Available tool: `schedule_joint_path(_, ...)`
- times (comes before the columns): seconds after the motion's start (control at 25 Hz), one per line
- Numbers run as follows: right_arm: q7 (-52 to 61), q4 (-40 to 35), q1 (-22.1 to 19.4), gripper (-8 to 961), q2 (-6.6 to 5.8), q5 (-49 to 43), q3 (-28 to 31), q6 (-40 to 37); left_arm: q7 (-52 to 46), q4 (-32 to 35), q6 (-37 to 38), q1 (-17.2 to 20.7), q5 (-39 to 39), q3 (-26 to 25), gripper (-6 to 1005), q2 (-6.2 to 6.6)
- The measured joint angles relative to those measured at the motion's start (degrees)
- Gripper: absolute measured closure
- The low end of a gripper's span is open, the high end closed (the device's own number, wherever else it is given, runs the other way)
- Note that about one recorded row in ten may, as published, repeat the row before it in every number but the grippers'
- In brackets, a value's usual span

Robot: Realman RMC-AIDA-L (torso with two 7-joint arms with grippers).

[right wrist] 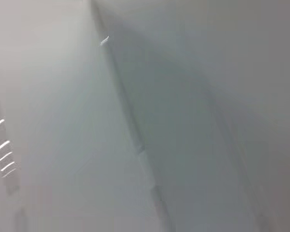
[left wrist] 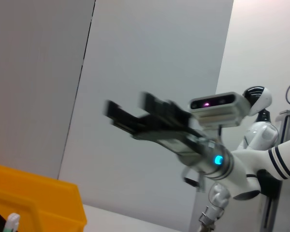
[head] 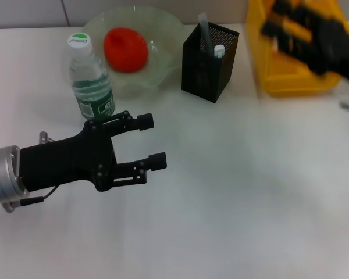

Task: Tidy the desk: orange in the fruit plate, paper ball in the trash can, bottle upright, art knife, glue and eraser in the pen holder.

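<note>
On the smooth white desk in front of you, a clear plastic bottle with a white cap and green label stands upright just beside the fruit plate, a translucent pale-green dish with a wavy rim. The orange, round and reddish, lies in that dish. Right of it stands the pen holder, a square black mesh box, with a thin pale stick and a white-capped tube rising from its mouth; which tool is which cannot be told. Near the desk's far right corner sits the trash can, a bright yellow plastic bin with straight walls. Your left gripper, matte black with two jointed fingers, hangs over the desk in front of the bottle, fingers spread wide apart and holding nothing. Your right gripper, black and blurred, is raised above the yellow bin and covers part of it; in the left wrist view its fingers look parted with nothing between them. The right wrist view shows blurred grey surfaces with dark lines and bright white streaks.
</note>
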Motion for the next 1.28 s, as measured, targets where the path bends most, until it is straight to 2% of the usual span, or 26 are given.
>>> schedule_joint_path(0.04,0.6,-0.7,-0.7,259,-1.44,-5.5,0.0,-4.3,-0.7,0.0,-0.1,-0.3,0.1,0.2,186,0.21)
schedule_joint_path(0.08,0.6,-0.7,-0.7,259,-1.44,-5.5,0.0,-4.3,-1.3,0.0,-0.2,-0.5,0.2,0.4,186,0.38)
schedule_joint_path(0.16,0.6,-0.9,-1.0,259,-2.51,-12.2,0.1,-7.6,-2.1,0.1,-0.2,-0.8,0.7,0.4,186,0.76)
schedule_joint_path(0.28,-0.3,-1.1,-0.9,258,-2.94,-20.4,0.4,-8.2,-3.2,0.2,-0.1,-1.1,2.0,0.5,185,1.25)
schedule_joint_path(0.32,-0.9,-1.1,-0.7,258,-2.87,-23.0,0.3,-7.4,-3.8,0.2,-0.1,-1.5,4.2,0.5,185,1.62)
schedule_joint_path(0.44,-3.1,-1.0,-0.6,258,-2.03,-27.9,0.0,-4.3,-4.0,0.2,-0.4,-1.6,6.0,0.5,185,1.71)
schedule_joint_path(0.64,-6.6,-0.8,-0.9,260,-0.65,-31.3,0.0,0.7,-3.3,-0.1,-2.6,-1.2,7.9,0.5,186,1.39)
schedule_joint_path(0.84,-6.7,-0.7,-0.9,264,-0.6,-31.5,-0.4,0.8,-3.2,0.1,-3.7,-1.1,9.5,0.5,186,0.43)
schedule_joint_path(1.28,-6.8,-0.7,-0.7,263,-0.63,-31.6,-0.4,0.7,-3.1,0.1,-3.9,-1.4,9.8,0.5,185,0.35)
